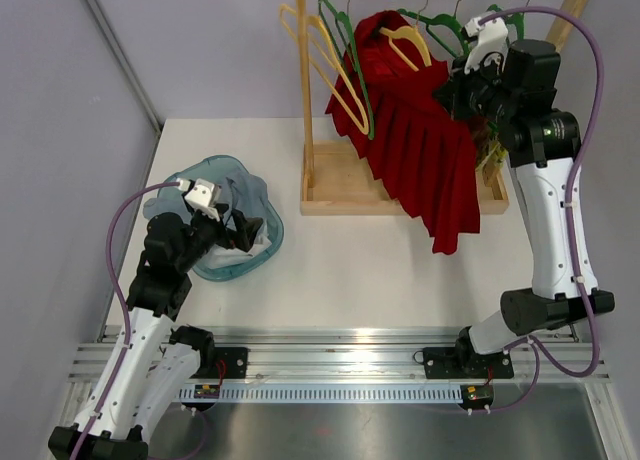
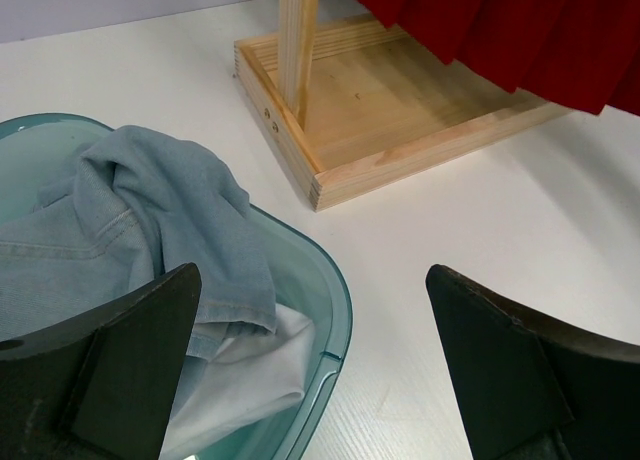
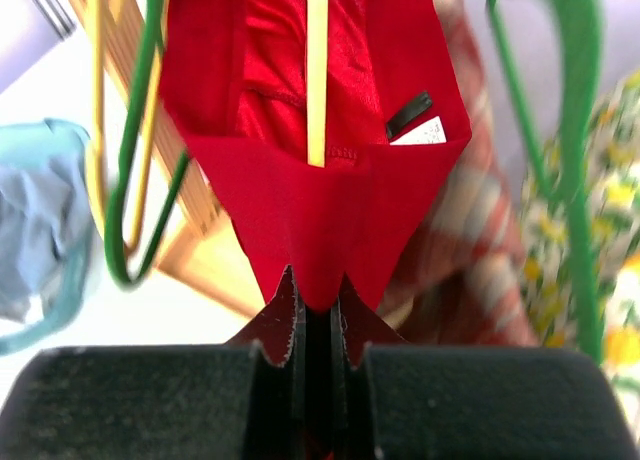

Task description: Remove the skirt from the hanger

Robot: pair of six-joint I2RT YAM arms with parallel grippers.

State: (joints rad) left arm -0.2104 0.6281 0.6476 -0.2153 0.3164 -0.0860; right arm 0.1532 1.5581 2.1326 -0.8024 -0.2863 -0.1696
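Right gripper [image 3: 320, 315] fingers are pinched almost closed on the top edge of the red pleated fabric skirt [image 3: 300, 210]; we see cloth clamped between them. Skirt hangs on a thin yellow hanger [image 3: 317, 70] on the wooden clothes rack [image 1: 340, 185] at the far edge of the white bench [image 1: 400, 270], its lower end past the base front. Left gripper [image 2: 312, 280] fingers are spread fully wide, holding nothing, over the rim of the translucent teal plastic basin [image 2: 335, 320] near the bench's left edge. Blue denim garment [image 2: 150, 200] and white cloth [image 2: 250, 375] lie inside.
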